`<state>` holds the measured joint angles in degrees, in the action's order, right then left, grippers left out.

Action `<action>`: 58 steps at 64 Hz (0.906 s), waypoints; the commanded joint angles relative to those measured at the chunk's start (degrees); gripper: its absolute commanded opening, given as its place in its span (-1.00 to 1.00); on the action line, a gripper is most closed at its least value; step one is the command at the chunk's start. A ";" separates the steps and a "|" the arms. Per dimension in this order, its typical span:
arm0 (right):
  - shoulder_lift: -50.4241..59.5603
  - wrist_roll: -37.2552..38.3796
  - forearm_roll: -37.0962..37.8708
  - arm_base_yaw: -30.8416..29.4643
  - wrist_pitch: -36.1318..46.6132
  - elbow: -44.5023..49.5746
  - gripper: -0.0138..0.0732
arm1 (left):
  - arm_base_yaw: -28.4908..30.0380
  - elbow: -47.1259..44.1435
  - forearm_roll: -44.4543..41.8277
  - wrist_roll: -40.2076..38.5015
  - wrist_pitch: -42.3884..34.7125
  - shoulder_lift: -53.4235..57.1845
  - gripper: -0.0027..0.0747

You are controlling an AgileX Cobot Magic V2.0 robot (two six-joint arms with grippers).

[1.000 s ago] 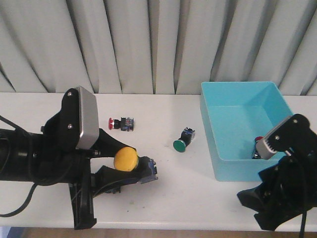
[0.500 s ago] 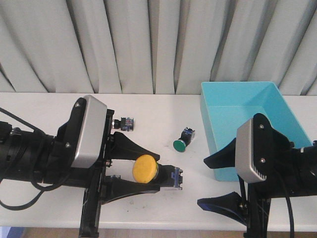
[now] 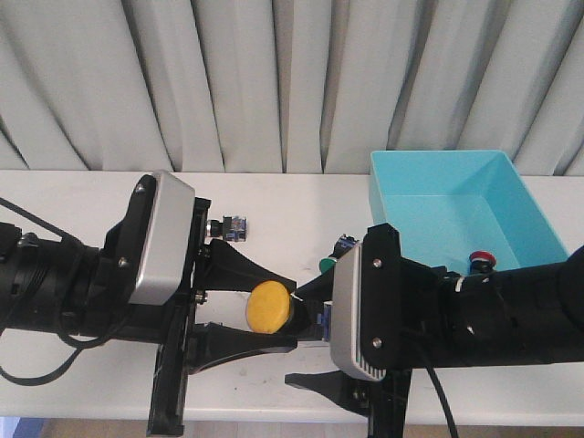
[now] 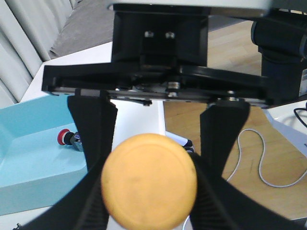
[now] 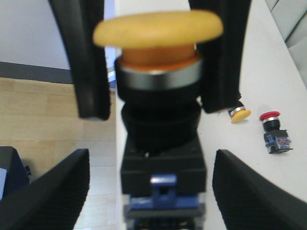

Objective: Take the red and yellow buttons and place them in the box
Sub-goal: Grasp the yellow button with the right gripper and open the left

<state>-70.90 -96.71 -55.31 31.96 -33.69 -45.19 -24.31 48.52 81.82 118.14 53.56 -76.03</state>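
Item: yellow button (image 3: 269, 307), broad yellow-orange cap on a black blocky body with a blue tab at the base. It is carried above the table (image 3: 274, 196), clear of the surface, cap towards the front camera, between the two arms.

Left claw (image 3: 274, 310): closed on the yellow button; in the right wrist view its two black fingers (image 5: 88, 57) flank the neck just under the cap.

Right claw (image 3: 315, 333): spread wide, holding nothing. Its fingers (image 5: 53, 191) stand either side of the button's black body, apart from it, in line for a handover.

Box (image 3: 511, 182): turquoise bin on the right side of the table, near the right arm. One red button (image 3: 480, 258) already lies inside against the near wall.

Other stock on the table: a second red button (image 5: 273, 129) and a small yellow-capped piece (image 5: 240, 115) beside it, behind the left arm; a green button (image 3: 327, 265), mostly hidden, not wanted.

Handling note, as judgement: the step in hand looks like a transfer from left to right. The right claw should close on the square black body, not the rounded cap or the blue tab, and be firm before the left releases. The left should open fully and draw straight back, so the cap does not catch. Drop hazard is highest during the exchange, over the table edge.
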 commanded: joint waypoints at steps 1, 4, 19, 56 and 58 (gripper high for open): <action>1.01 -0.46 -2.13 0.23 3.05 -2.01 0.52 | -0.22 1.91 4.57 0.08 1.95 1.37 -0.42; 1.01 -0.46 -2.18 0.23 3.17 -2.01 0.51 | -0.22 1.91 4.57 0.08 1.95 1.37 -0.42; 1.01 -0.46 -2.85 0.23 2.99 -2.01 0.33 | -0.22 1.91 4.51 0.08 1.89 1.37 -0.42; 1.01 -0.46 -4.23 0.23 2.05 -2.01 -0.17 | -0.22 1.91 4.41 -0.13 1.24 1.37 -0.05; 1.01 -0.46 -4.23 0.23 2.05 -2.01 -0.17 | -0.22 1.91 4.41 -0.13 1.28 1.37 0.02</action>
<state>-70.96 -96.95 -57.42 32.20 -32.42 -45.25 -24.31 48.52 81.99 118.14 53.45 -76.03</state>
